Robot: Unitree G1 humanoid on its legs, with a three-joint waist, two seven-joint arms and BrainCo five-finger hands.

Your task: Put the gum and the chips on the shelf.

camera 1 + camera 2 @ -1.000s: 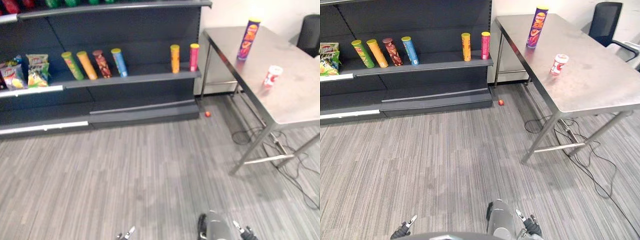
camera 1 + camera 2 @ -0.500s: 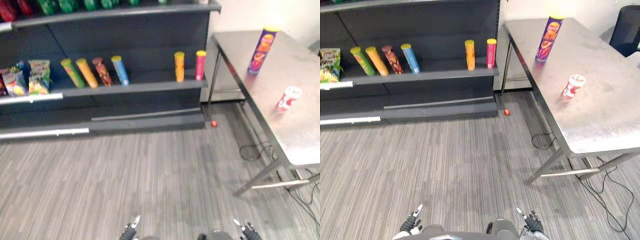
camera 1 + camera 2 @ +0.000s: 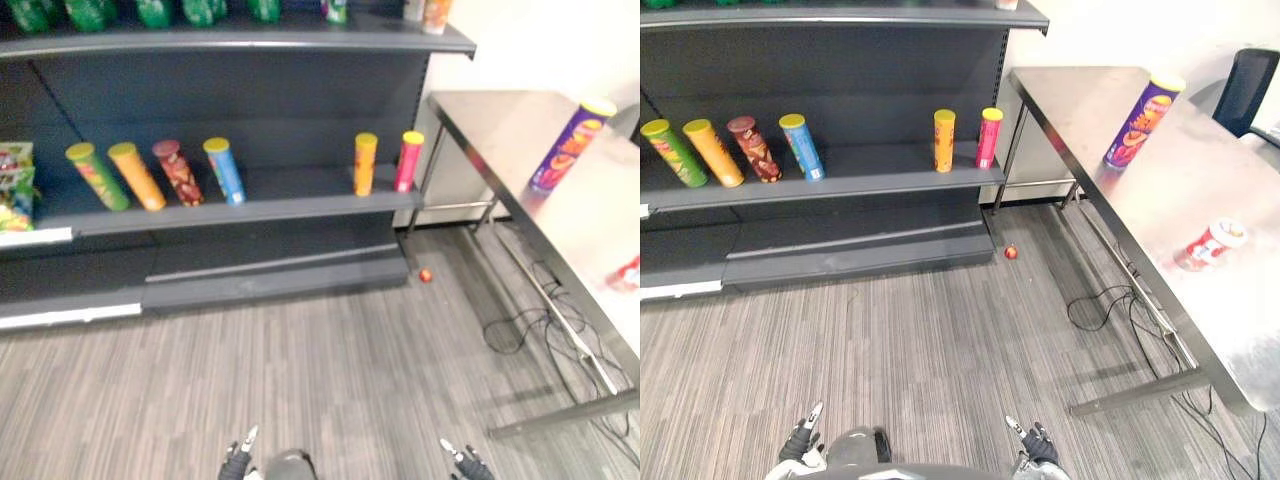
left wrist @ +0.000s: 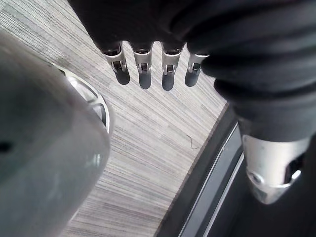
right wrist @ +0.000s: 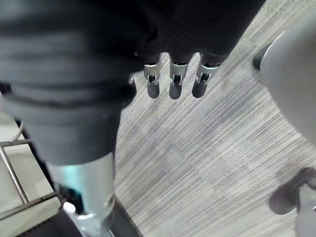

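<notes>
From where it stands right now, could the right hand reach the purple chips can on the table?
Probably not. The right hand hangs low, fingers straight, with floor between it and the table, and the purple chips can stands near the table's far end. It likely must step closer.

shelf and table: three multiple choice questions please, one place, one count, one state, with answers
1. Where is the purple chips can? A on the shelf B on the steel table C on the floor
2. How many chip tubes are on the middle shelf? A four B six C eight
3. How are the left hand and right hand? A open, empty B shut on the can C shut on a tube
Answers: 1 B, it stands on the tabletop. 2 B, green, orange, brown, blue, yellow, pink. 3 A, fingers straight, nothing held.
</notes>
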